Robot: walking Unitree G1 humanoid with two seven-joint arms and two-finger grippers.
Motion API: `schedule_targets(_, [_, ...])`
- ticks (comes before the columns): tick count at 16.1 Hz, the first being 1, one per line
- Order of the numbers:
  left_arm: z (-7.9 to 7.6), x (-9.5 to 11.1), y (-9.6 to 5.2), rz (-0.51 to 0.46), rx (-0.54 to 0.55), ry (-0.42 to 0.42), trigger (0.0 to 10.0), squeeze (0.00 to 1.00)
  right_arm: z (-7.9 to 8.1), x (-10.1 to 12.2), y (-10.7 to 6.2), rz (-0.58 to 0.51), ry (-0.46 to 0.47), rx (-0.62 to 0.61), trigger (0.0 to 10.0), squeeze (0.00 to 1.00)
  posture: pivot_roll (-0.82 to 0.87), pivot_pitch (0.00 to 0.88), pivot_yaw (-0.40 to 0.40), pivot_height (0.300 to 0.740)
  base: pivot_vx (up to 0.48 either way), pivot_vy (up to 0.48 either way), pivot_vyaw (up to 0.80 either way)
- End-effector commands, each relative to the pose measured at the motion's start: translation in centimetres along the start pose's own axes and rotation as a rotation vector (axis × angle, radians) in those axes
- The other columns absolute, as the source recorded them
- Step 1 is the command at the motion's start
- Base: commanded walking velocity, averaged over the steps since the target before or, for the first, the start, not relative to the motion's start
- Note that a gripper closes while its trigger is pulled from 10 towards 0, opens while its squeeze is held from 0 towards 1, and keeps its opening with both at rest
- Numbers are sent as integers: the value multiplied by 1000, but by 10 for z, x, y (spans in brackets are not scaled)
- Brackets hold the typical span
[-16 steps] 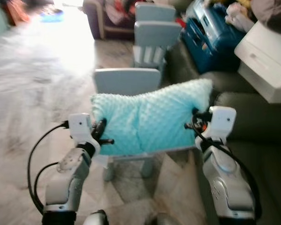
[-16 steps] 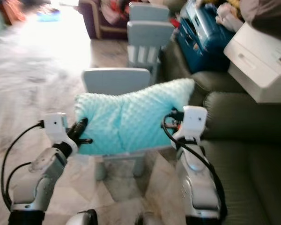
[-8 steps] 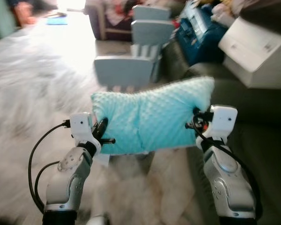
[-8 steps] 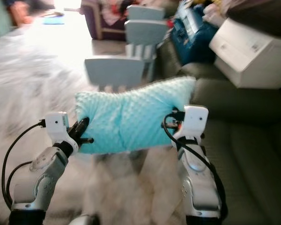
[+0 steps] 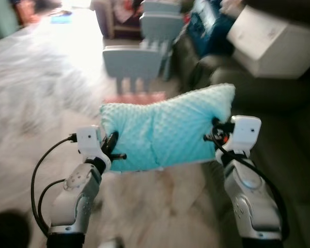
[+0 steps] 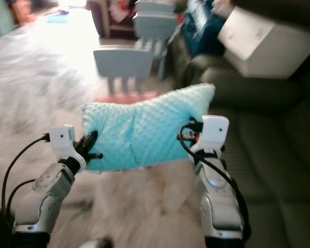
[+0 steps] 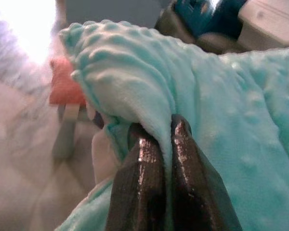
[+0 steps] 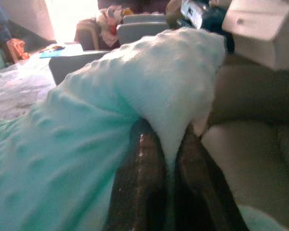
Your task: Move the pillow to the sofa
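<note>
No legible text, label, brand, number or sign on any surface; the head views are motion-blurred; the white box at 1 o'clock bears only a small dark mark, too smeared to read; the blue case at 12 o'clock shows pale patches, unreadable; the wrist views carry no lettering.

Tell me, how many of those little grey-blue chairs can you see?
3. The near chair stands on the floor beyond the turquoise pillow; two more chairs stand behind it beside the dark sofa. The picture is blurred, so more may be hidden.
</note>
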State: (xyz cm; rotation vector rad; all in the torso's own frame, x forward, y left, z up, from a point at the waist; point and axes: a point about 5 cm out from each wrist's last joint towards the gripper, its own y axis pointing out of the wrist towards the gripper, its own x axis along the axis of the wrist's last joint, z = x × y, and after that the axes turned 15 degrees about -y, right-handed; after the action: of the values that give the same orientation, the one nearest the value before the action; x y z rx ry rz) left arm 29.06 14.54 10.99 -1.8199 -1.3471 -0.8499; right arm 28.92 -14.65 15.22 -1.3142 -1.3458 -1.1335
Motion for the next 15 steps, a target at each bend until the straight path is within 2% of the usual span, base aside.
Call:
schedule_targets(1, [-9,1,2,-4,-36,4,10000,0,-7,1,0,-8,-5,-22,10000,0,-87,86,-74,740,-356,0,0])
schedule_targets(10, [-7,2,3,-3,-30,7,10000,0,-6,1,0,-2,-7,-22,10000,0,-92,89,-74,740,-330,0,0])
schedule_targets(15, [-3,6,4,-26,-7,2,10000,0,-6,0,0,-1,-9,-23,10000,0,-98,89,-73,740,0,0,0])
